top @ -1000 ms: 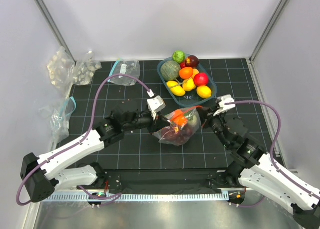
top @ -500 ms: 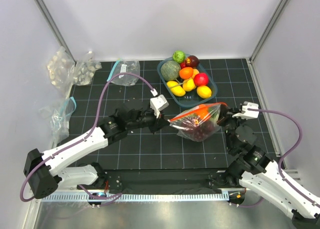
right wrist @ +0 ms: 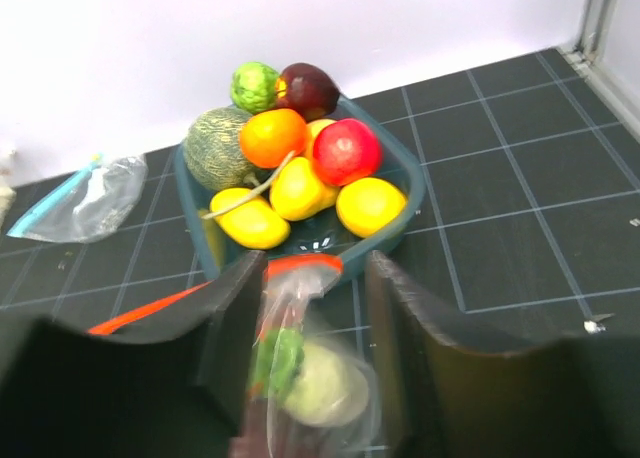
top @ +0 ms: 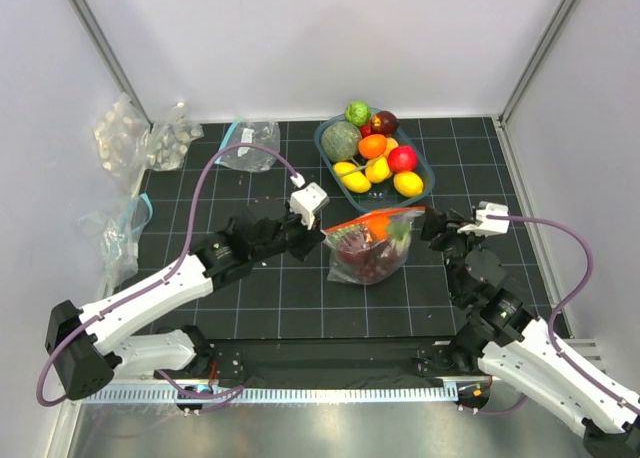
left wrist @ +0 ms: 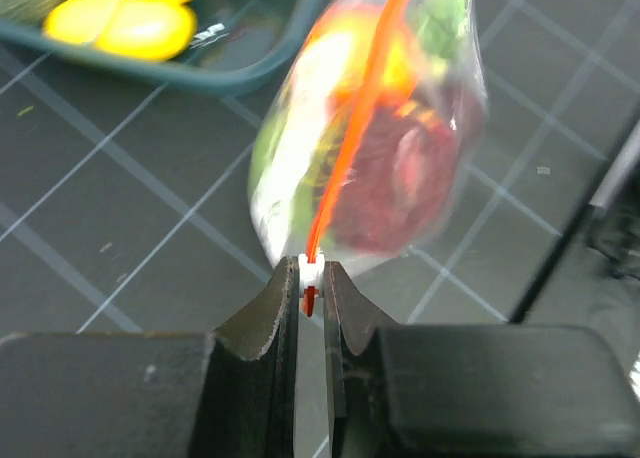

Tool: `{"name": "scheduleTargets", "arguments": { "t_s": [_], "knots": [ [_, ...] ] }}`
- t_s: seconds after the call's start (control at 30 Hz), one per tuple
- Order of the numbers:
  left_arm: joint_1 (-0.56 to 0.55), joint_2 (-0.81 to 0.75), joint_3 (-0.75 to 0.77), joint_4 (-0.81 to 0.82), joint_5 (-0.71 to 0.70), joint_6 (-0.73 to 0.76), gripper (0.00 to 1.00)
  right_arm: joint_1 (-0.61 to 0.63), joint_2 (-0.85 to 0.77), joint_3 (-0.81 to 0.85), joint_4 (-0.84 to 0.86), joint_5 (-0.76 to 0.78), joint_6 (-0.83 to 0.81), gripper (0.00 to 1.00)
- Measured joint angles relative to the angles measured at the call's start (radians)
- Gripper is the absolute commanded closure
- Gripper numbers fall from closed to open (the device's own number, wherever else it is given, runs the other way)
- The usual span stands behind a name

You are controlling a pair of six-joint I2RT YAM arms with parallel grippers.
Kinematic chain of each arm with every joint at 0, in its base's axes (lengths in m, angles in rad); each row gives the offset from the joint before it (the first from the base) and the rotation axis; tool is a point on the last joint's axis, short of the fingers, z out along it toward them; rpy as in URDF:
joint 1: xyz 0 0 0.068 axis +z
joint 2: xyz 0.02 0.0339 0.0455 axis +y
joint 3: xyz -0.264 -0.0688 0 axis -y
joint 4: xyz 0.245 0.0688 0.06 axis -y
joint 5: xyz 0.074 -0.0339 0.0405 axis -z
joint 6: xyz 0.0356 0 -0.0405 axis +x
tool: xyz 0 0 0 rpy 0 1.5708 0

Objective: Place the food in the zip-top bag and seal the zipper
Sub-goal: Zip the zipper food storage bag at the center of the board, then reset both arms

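The zip-top bag (top: 368, 250) hangs just above the mat, in front of the basket, with purple grapes and green and pale food inside. Its orange-red zipper (top: 375, 221) runs along the top edge. My left gripper (top: 325, 235) is shut on the zipper's white slider (left wrist: 311, 274) at the bag's left end. My right gripper (top: 430, 224) stands open at the bag's right end. In the right wrist view the bag's orange corner (right wrist: 306, 266) sits loose between the spread fingers (right wrist: 238, 318), near the left one. More food is piled in the teal basket (top: 424, 168).
The basket (right wrist: 392, 228) holds lemons (right wrist: 370, 206), an orange (right wrist: 272, 136), a red apple (right wrist: 345, 150) and a green melon (top: 341, 139). Teal-strip bags lie at the back (top: 248, 141) and left (top: 122, 230). Crumpled clear bags (top: 140, 133) sit in the back-left corner. White walls enclose the mat.
My right gripper has opened and let go of the bag's right end. The bag has slackened and swung back to the left, hanging from my left gripper, which drew back slightly.
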Motion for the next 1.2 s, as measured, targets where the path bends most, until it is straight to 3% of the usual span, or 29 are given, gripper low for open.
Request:
{"name": "scheduleTargets", "arguments": {
  "t_s": [0.03,0.1,0.2,0.53,0.6,0.63,0.9,0.93,1.2],
  "knots": [
    [0.0,-0.003,0.0,-0.011,-0.022,-0.005,0.93,-0.003,0.007,0.0,0.007,-0.007,-0.008,0.38],
    [0.001,-0.01,0.0,-0.03,-0.064,-0.012,0.89,-0.005,0.029,0.004,0.019,-0.024,-0.011,0.22],
    [0.003,-0.018,0.0,-0.04,-0.113,-0.02,0.87,-0.005,0.061,0.011,0.029,-0.059,-0.015,0.13],
    [0.002,-0.019,-0.001,-0.046,-0.164,-0.035,0.82,-0.005,0.111,0.031,0.032,-0.12,-0.012,0.02],
    [0.002,-0.019,-0.003,-0.045,-0.183,-0.034,0.71,-0.005,0.122,0.037,0.031,-0.12,-0.009,0.02],
    [0.002,-0.019,-0.005,-0.045,-0.195,-0.034,0.58,-0.005,0.129,0.041,0.03,-0.12,-0.008,0.02],
    [0.002,-0.074,-0.06,0.008,-0.338,-0.095,0.13,-0.005,0.15,0.056,0.024,-0.122,0.005,0.0],
    [0.002,-0.107,-0.086,0.023,-0.361,-0.106,0.01,-0.005,0.151,0.058,0.019,-0.116,0.013,0.0],
    [0.004,-0.367,-0.239,0.118,-0.661,-0.241,0.0,-0.005,0.152,0.079,0.004,0.018,0.147,0.0]
  ]
}}
